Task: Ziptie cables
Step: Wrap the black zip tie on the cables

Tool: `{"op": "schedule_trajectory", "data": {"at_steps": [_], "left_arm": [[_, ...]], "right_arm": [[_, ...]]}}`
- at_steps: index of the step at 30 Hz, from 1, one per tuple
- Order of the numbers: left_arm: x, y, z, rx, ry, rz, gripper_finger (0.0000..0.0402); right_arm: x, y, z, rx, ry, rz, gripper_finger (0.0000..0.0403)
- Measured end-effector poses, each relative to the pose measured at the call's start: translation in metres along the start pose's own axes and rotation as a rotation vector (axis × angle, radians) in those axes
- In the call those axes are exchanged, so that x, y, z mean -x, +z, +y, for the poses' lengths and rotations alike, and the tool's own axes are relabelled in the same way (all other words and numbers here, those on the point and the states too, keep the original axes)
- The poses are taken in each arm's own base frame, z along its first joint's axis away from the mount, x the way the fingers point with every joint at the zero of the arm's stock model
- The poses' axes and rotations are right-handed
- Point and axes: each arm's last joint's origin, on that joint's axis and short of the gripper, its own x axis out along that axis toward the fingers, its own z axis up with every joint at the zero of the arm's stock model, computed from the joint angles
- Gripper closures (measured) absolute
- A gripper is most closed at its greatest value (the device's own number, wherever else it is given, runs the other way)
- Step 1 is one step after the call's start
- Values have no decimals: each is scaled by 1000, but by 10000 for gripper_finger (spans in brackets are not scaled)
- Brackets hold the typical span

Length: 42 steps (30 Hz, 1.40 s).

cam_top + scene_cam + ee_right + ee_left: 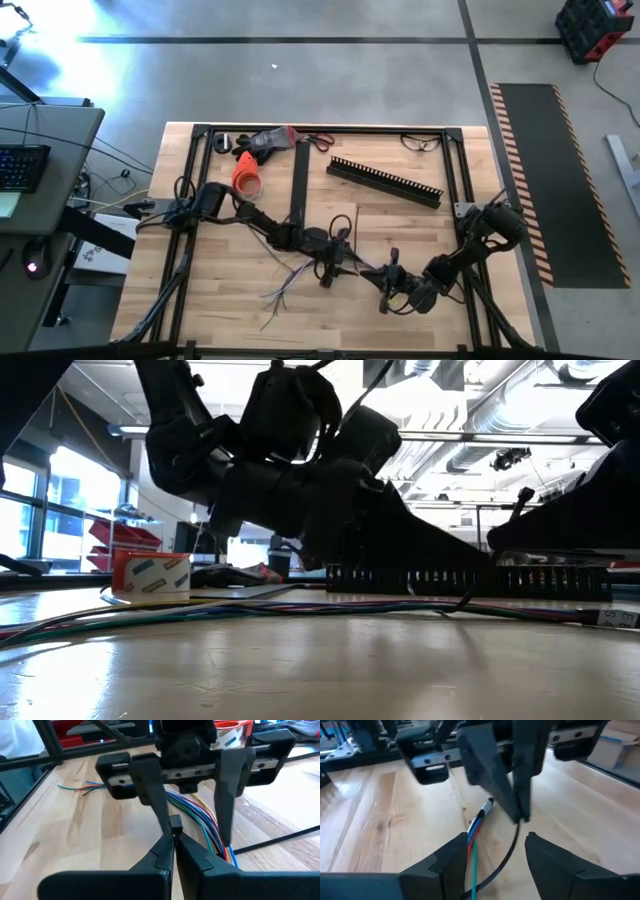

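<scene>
Two arms meet over the middle of my wooden table (pixel 220 300), inside its black frame, and I read the scene from there down; the long slotted channel (pixel 385 181) lies well apart toward the far edge, with an orange tape dispenser and scissors (pixel 318 141) farther off still; the cables (pixel 300 268), a loose bunch of coloured wires, run across the table centre with their free ends splayed toward the near-left, and in the right wrist view the bundle passes between the two fingers of the left gripper (pixel 192 800); that left gripper (pixel 335 255) has its jaws spread wide, straddling the bundle without clamping it; the right gripper (pixel 392 285) sits just beside it, jaws pressed together, and from its own wrist view they pinch the thin black zip tie (pixel 505 857) right at its small square head (pixel 175 824), the tail curving away over the wood; my judgement is that I am mid-fastening, with the tie looped near the bundle but not cinched; next I would want the left gripper to close on the tie's tail or the bundle so the right can pull the strap tight; whether the tail has passed through the head, I cannot tell.
</scene>
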Motion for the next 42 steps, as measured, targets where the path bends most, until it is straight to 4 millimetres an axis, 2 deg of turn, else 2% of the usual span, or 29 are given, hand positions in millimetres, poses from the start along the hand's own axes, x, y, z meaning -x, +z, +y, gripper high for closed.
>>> {"op": "schedule_trajectory", "data": {"at_steps": [8, 12, 21, 24, 27, 30, 34, 36, 40, 42], "left_arm": [[-2, -6, -4, 11, -5, 9, 263], [-2, -7, -4, 23, 50, 15, 288], [-3, -5, -5, 36, 53, 1, 384], [-3, -6, -6, 40, 54, 5, 397], [-3, -6, -8, 45, 59, 6, 400], [-3, -6, -7, 55, 60, 8, 401], [-3, -3, -7, 55, 89, -11, 401], [-3, -2, -6, 56, 102, -17, 401], [-2, 0, -6, 55, 113, -43, 401], [-3, 1, -6, 53, 113, -50, 401]], "right_arm": [[-5, 7, 0, -5, 2, -37, 403], [-8, 8, -1, -13, 17, -29, 403], [-9, 7, -3, -8, 28, -9, 403], [-8, 4, -4, -13, 11, 8, 397], [-8, 3, -3, -3, 50, 43, 373], [-6, 5, -4, -19, 73, 94, 330], [4, 13, -9, 14, 74, 208, 271], [11, 24, -11, 7, 96, 267, 251], [22, 40, -19, -8, 125, 377, 239], [28, 50, -17, 9, 139, 337, 245]]}}
